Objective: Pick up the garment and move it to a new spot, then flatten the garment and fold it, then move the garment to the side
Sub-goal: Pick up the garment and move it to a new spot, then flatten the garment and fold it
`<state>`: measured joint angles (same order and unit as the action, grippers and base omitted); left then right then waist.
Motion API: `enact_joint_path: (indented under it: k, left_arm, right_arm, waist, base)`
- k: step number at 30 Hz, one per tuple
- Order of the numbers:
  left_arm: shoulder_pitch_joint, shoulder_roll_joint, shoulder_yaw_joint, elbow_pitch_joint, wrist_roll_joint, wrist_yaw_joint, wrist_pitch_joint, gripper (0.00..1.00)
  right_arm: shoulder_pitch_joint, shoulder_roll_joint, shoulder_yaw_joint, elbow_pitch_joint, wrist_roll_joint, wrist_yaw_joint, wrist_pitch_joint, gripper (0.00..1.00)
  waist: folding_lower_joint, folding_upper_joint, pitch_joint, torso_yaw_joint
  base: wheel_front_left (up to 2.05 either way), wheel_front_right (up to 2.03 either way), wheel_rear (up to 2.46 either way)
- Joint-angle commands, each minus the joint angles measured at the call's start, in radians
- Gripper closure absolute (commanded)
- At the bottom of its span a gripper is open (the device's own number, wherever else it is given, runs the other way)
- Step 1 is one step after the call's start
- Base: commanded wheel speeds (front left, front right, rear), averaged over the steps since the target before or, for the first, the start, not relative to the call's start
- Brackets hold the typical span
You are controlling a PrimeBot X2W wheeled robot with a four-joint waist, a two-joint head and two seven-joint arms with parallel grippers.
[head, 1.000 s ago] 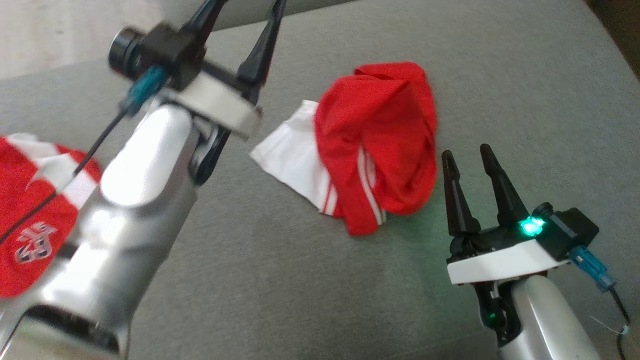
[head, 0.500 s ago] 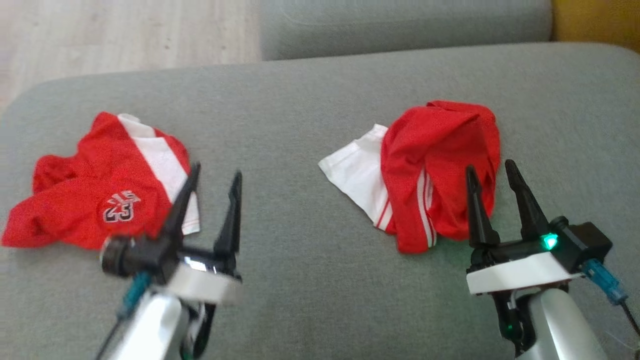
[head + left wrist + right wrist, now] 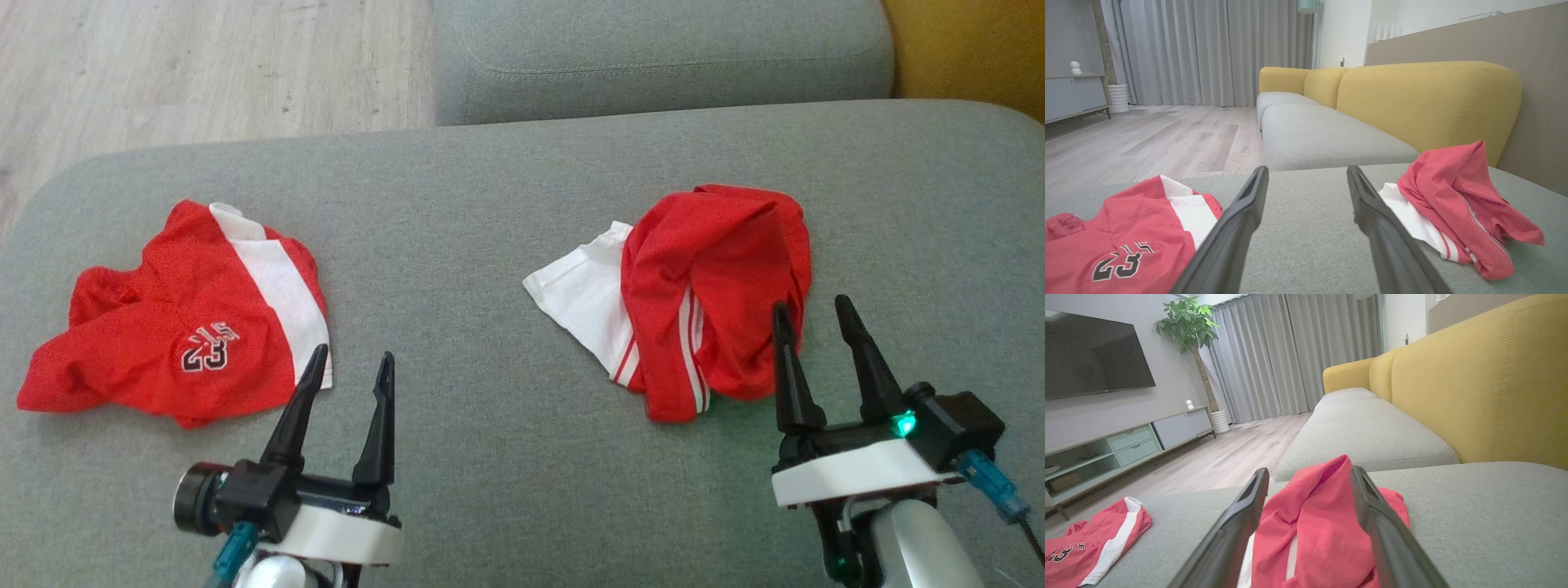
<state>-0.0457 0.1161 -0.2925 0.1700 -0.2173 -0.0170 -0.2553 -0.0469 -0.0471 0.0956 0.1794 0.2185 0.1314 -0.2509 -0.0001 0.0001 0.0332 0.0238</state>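
Left claw [image 3: 354, 353] and right claw [image 3: 811, 303] spread, empty, over the sofa seat [image 3: 490, 204].
Crumpled red-and-white garment [image 3: 710, 278] lies centre-right by the right claw; the right wrist view adds a television [image 3: 1090, 355], upper left; the left claw has dropped from upper left.

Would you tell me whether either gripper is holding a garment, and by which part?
Nothing is held. The left gripper and right gripper are both open, and the crumpled garment and the numbered garment lie loose on the sofa.

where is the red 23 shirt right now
In the head view, the red and white fabric jersey numbered 23 lies on the left of the grey sofa seat, just beyond the left gripper.
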Motion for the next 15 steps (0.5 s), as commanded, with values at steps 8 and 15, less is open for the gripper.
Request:
enact_joint_path:
  k: [8,15]
  left_arm:
    - [-0.020,-0.030,0.066,-0.025,0.049,-0.044,-0.006,0.00]
    - [-0.032,-0.050,0.071,-0.008,0.066,-0.067,-0.006,0.00]
  right_arm:
    - [-0.012,-0.003,0.017,-0.030,-0.005,-0.001,-0.011,0.00]
    - [-0.037,-0.003,0.056,0.038,-0.065,-0.001,-0.011,0.00]
  waist:
    - [0.0001,-0.0001,0.010,0.001]
    - [0.0001,-0.0001,0.045,0.024]
  base:
    - [0.00,0.00,0.00]
    - [0.00,0.00,0.00]
